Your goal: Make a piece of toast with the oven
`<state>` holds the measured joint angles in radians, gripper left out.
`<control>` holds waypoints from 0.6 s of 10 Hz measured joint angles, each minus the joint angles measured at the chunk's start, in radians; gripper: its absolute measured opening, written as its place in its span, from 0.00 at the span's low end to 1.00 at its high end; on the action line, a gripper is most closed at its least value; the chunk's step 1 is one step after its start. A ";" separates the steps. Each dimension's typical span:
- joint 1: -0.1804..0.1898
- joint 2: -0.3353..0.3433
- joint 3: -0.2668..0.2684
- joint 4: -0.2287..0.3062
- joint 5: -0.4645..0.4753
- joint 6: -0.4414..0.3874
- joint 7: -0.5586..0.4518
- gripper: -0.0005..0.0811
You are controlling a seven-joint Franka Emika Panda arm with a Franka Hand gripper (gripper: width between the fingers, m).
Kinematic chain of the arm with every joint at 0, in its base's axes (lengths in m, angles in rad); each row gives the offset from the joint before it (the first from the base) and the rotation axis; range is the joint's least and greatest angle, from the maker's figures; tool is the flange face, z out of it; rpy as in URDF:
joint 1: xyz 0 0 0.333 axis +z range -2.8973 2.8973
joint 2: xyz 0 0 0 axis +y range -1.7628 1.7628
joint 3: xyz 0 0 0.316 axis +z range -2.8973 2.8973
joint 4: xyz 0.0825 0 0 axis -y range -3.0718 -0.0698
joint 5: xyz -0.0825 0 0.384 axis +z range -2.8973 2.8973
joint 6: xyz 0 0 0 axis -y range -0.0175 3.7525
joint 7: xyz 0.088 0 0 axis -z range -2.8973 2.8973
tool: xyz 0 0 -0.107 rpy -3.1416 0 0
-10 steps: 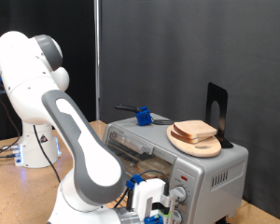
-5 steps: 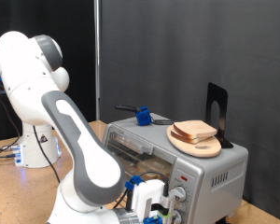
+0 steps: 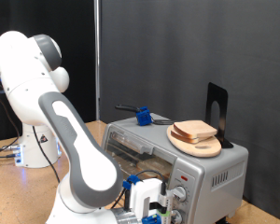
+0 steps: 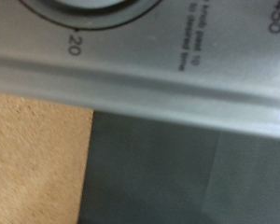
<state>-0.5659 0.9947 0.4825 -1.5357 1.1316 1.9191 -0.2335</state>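
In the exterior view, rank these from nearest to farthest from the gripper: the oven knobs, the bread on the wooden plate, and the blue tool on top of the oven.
Gripper is low at the oven front.
1. Knobs: on the front panel, right beside the gripper.
2. Bread: on the wooden plate atop the oven, towards the view's right.
3. Blue tool: at the oven top's rear edge.

Behind your setup hangs a dark, near-black curtain backdrop (image 3: 177,47), filling the upper exterior view from centre to right. You have a thin pale vertical pole (image 3: 96,56) running down it. At the exterior view's lower left, a light tan wooden tabletop (image 3: 14,191) shows, with thin cables (image 3: 2,149) lying across it. Lighting is even and bright.
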 joint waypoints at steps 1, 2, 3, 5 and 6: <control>-0.007 0.002 0.004 -0.010 0.023 -0.001 -0.064 0.12; -0.012 0.005 0.008 -0.016 0.039 -0.003 -0.112 0.12; -0.016 0.008 0.010 -0.018 0.050 -0.008 -0.162 0.12; -0.027 0.029 0.017 -0.008 0.062 -0.038 -0.262 0.12; -0.032 0.045 0.022 0.004 0.063 -0.059 -0.303 0.12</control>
<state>-0.5982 1.0400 0.5045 -1.5317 1.1949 1.8596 -0.5361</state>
